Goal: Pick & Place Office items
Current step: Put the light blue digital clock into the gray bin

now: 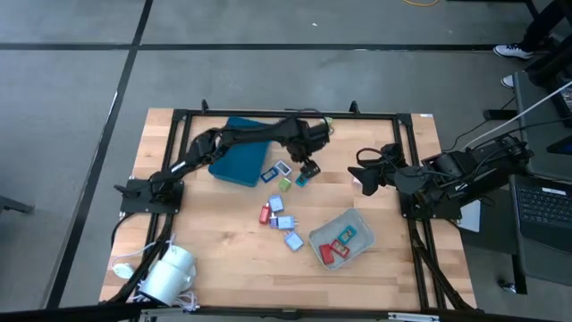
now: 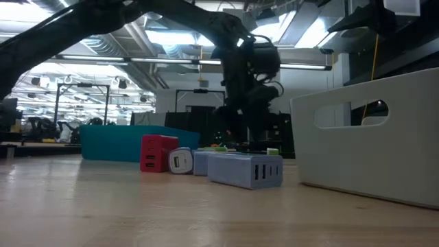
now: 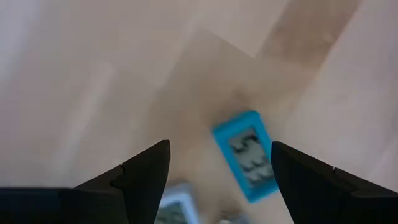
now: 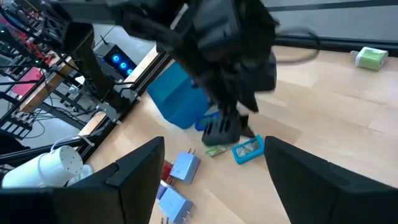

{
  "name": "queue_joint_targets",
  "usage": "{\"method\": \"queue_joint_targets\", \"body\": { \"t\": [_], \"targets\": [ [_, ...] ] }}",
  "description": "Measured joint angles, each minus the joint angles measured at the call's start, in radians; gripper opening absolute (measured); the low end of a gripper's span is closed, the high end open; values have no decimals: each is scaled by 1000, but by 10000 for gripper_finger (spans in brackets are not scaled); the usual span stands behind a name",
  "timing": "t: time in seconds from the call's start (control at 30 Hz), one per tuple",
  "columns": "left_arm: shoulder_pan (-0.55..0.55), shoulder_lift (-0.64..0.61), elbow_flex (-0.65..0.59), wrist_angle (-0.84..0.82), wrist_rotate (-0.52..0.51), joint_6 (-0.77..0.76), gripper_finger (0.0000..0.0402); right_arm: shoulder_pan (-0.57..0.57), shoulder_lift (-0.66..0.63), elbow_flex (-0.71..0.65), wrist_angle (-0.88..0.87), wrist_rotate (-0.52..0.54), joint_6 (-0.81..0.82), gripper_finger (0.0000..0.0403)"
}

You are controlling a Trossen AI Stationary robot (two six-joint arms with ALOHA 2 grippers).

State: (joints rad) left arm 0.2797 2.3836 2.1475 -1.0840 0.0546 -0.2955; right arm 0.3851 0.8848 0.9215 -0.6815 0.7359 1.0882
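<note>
- Left gripper (image 1: 308,166) spread, nothing pinched, poised over the bright blue item (image 3: 245,154) near the surface's (image 1: 214,241) far-middle, beside the teal tray (image 1: 239,165)
- Best lowered straight, fingers (image 3: 144,174) straddling the item's narrow sides, clear of the neighbouring green piece (image 1: 285,184)
- Closed only once low enough to catch the flat body
- More office items (image 1: 279,213) mid-surface; some already in the grey tray (image 1: 356,224) toward the near-right corner
- Right gripper (image 1: 365,179) spread, empty, waiting by the right edge

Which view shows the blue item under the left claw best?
Left wrist: the light blue item lies flat between the open left claw fingers. Right wrist shows it smaller; high view tiny; low view can't tell.
</note>
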Motion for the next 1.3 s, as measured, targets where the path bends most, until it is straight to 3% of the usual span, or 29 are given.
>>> {"method": "queue_joint_targets", "body": {
  "t": [0.13,0.57,1.07,1.17,1.3],
  "targets": [
    [-17,0,2,10,-1,-73,280,0,0,0,0,-29,0,280],
    [-41,1,2,17,-38,-114,281,0,0,0,0,-56,0,280],
    [-76,119,6,21,10,-126,278,0,0,0,0,-71,0,280],
    [-79,128,6,17,7,-91,254,0,0,0,0,-71,0,280],
    [-76,129,4,19,33,-64,177,0,0,0,0,-57,1,280]
  ]
}}
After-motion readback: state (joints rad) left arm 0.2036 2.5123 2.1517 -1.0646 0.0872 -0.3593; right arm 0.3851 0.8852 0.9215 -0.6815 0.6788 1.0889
